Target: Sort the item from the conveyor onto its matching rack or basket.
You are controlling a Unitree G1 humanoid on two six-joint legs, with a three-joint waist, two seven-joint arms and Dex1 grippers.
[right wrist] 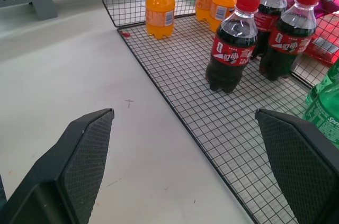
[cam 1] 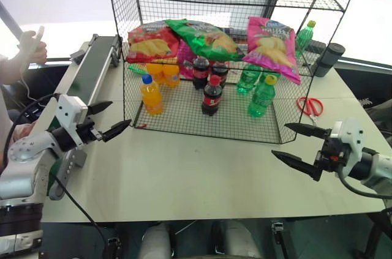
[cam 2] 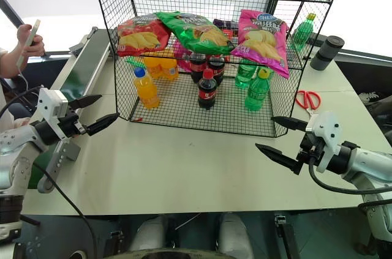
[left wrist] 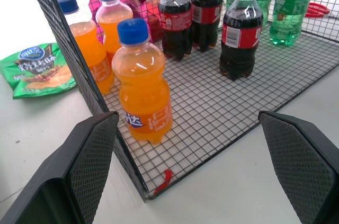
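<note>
The magenta-pink crisp bag (cam 1: pixel 272 48) lies on the middle tier of the black wire rack (cam 1: pixel 184 121), at its right end, drooping over the front edge. The dark green conveyor (cam 1: pixel 92 66) runs along the table's left side, and no item shows on the part in view. My left gripper (cam 1: pixel 121 114) hovers open and empty just off the rack's front left corner; in the left wrist view (left wrist: pixel 188 115) its fingers frame an orange bottle. My right gripper (cam 1: pixel 279 139) is open and empty near the rack's front right corner, with its fingers (right wrist: pixel 85 144) spread wide over the table.
A red crisp bag (cam 1: pixel 150 41) and a green crisp bag (cam 1: pixel 205 37) share the middle tier. Orange bottles (cam 1: pixel 151 95), cola bottles (cam 1: pixel 212 95) and green bottles (cam 1: pixel 261 97) stand on the bottom tier. Red scissors (cam 1: pixel 311 106) and a dark cylinder (cam 1: pixel 329 59) lie right. A person's hand (cam 1: pixel 30 48) is at far left.
</note>
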